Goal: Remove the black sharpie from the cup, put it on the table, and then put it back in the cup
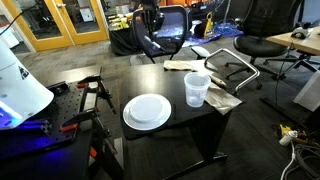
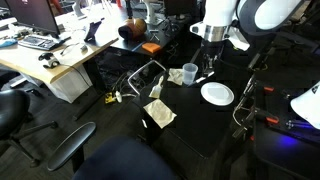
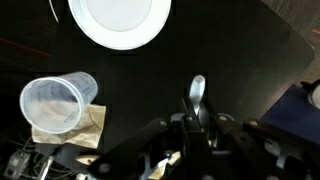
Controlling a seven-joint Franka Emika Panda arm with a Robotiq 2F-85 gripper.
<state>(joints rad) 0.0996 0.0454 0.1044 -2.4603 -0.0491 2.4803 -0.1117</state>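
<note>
Wrist view: closed gripper (image 3: 197, 92) near the cup (image 3: 60, 105).

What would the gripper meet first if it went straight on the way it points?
Most likely the bare black table, near the white plate and the clear plastic cup. The shut gripper points down at it, and nothing else shows in that line; depth is unclear.

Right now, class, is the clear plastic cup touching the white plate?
Apart. In the wrist view, a strip of bare black table separates the clear plastic cup from the white plate.
</note>
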